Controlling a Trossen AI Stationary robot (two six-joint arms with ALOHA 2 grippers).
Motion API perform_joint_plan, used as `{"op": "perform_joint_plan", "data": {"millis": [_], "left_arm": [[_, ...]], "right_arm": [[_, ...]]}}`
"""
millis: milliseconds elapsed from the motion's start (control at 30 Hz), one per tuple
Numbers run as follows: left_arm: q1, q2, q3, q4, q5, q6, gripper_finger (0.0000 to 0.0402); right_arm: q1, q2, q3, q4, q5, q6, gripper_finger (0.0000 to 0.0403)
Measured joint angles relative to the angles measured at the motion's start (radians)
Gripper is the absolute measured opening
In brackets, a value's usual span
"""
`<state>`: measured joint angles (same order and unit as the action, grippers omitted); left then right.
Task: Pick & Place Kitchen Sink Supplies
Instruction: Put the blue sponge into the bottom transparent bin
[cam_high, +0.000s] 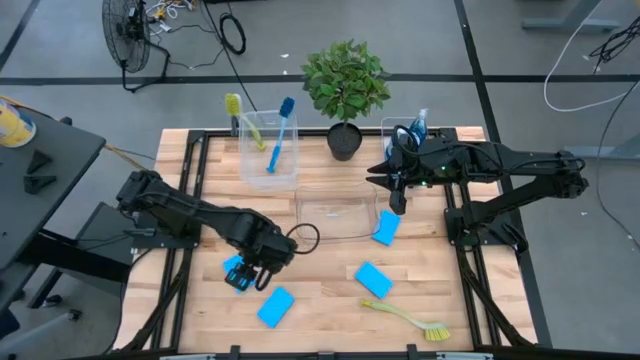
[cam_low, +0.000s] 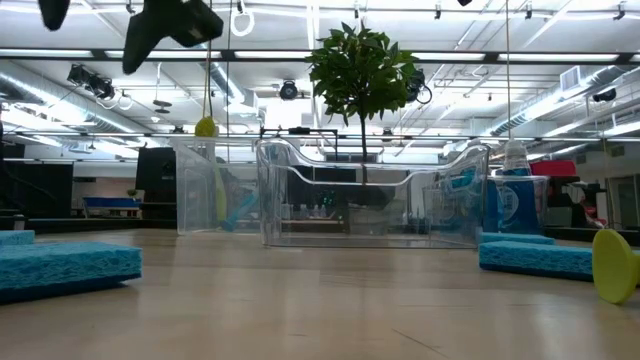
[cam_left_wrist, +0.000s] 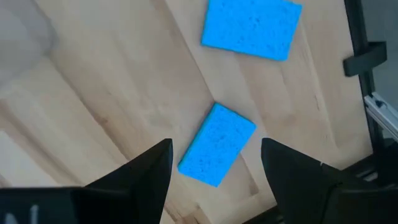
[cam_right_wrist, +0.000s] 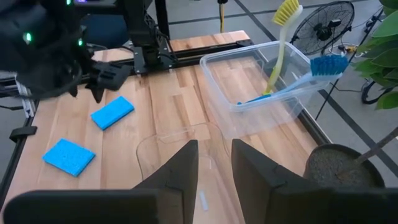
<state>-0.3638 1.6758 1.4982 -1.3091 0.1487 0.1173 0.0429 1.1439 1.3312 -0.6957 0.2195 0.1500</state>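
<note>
the left gripper (cam_left_wrist: 214, 168) hangs wide over a sponge (cam_left_wrist: 217, 144) on the desk (cam_left_wrist: 124, 93), lined up to grasp; right gripper (cam_right_wrist: 214, 165), narrow and empty, waits above the middle bin (cam_high: 337, 216).

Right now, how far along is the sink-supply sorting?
Partly done. Two brushes, yellow-green and blue, already stand in the back-left bin, and bottles sit in the right bin. The left claw hangs open over a blue sponge, not gripping it. The right claw holds nothing. Four sponges and one brush remain on the table.
</note>
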Motion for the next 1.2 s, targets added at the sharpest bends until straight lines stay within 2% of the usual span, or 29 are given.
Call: {"op": "perform_joint_plan", "data": {"millis": [167,433,733,1000,1200], "left_arm": [[-0.007,0.06,0.0,0.0,0.051,0.0,0.0252],[-0.047,0.139,0.0,-0.001,0.073,0.043,0.0252],[-0.109,0.205,-0.004,-0.004,0.041,0.11,0.0252],[-0.119,0.208,-0.13,0.001,0.046,0.104,0.0252],[-0.117,0.208,-0.216,0.106,0.042,0.113,0.0252]], "right_arm": [[0.0,0.0,0.0,0.0,0.0,0.0,0.0098],[0.0,0.0,0.0,-0.001,0.0,-0.001,0.0098],[0.0,0.0,0.0,-0.002,0.0,-0.001,0.0098],[0.0,0.0,0.0,-0.004,-0.001,0.007,0.0098],[0.0,0.0,0.0,-0.008,-0.001,0.025,0.0098]]}}
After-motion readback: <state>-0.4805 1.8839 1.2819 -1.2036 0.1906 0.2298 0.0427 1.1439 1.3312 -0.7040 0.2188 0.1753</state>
